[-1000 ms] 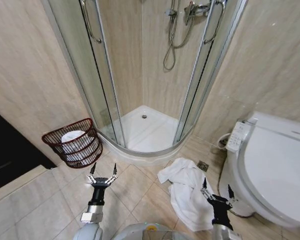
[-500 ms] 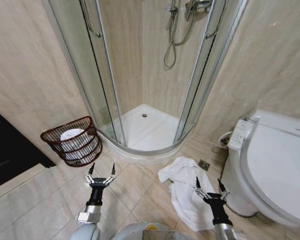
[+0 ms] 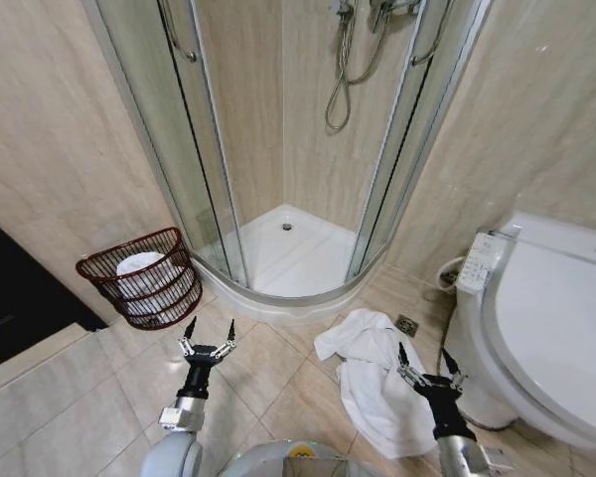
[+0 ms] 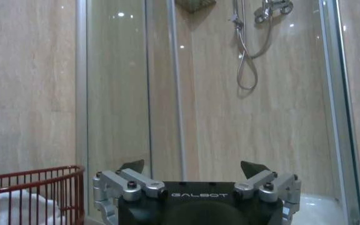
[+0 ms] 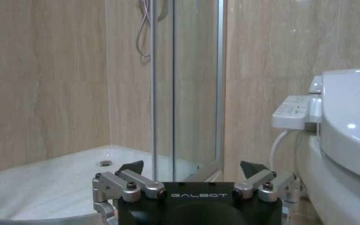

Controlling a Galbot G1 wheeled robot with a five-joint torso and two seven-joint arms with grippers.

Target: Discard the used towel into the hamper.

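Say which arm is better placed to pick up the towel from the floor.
Right, most likely. The right gripper hangs open directly over the white towel beside the toilet. The left gripper, also open, sits nearer the hamper, clear of the towel.

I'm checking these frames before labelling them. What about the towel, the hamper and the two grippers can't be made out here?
- Towel, head view: its near edge is covered by the open right gripper and arm.
- Hamper, head view: something white lies inside; what it is can't be told. Left wrist view: cut off by the picture edge.
- Left gripper, open: its height above the floor is unclear.
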